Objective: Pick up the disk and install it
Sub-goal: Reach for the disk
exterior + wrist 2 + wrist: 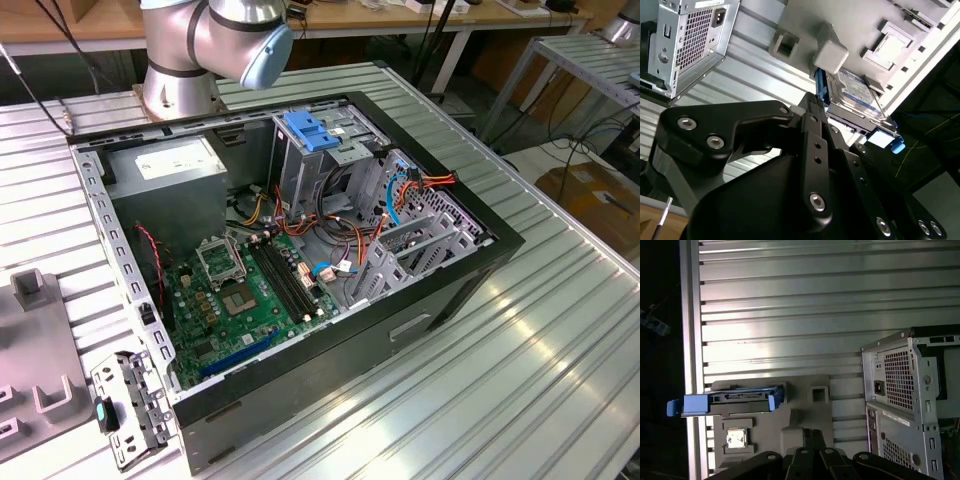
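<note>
Disk [735, 397] on grey fixture [807, 412] by table [815, 315] edge; gripper [810, 436] prob. near

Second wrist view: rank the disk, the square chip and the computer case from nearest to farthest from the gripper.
1. The disk: nearest, lying in the grey tray just past the gripper.
2. The square chip, in a tray recess beyond the disk, and the computer case, across the table slats on the opposite side: both farther, too close to rank.

Arm [215, 38] shows silver joint, blue cap, at the exterior view's top — black gripper [812, 105] points down, linkage visible in both wrist views.
</note>
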{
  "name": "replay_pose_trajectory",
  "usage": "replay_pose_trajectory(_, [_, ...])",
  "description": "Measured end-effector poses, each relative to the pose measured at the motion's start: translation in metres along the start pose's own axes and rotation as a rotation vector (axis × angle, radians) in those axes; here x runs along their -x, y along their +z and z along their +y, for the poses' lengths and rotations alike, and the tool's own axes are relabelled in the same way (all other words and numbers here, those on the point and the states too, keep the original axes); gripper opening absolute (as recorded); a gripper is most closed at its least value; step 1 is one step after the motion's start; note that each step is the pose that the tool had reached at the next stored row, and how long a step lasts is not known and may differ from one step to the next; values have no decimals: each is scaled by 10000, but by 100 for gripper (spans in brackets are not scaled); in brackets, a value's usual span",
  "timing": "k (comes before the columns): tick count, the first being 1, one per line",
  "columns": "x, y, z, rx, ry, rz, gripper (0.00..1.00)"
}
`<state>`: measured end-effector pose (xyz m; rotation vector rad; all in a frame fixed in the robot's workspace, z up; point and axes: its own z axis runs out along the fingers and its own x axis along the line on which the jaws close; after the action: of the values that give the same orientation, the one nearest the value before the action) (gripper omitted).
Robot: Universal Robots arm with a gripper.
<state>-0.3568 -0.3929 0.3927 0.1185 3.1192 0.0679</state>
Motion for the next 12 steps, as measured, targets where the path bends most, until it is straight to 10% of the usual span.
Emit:
replay_pose_trajectory(2, [-185, -1, 17, -1, 3, 61, 11])
replay_pose_trajectory(12, [-412, -3, 42, -4, 6, 131, 11])
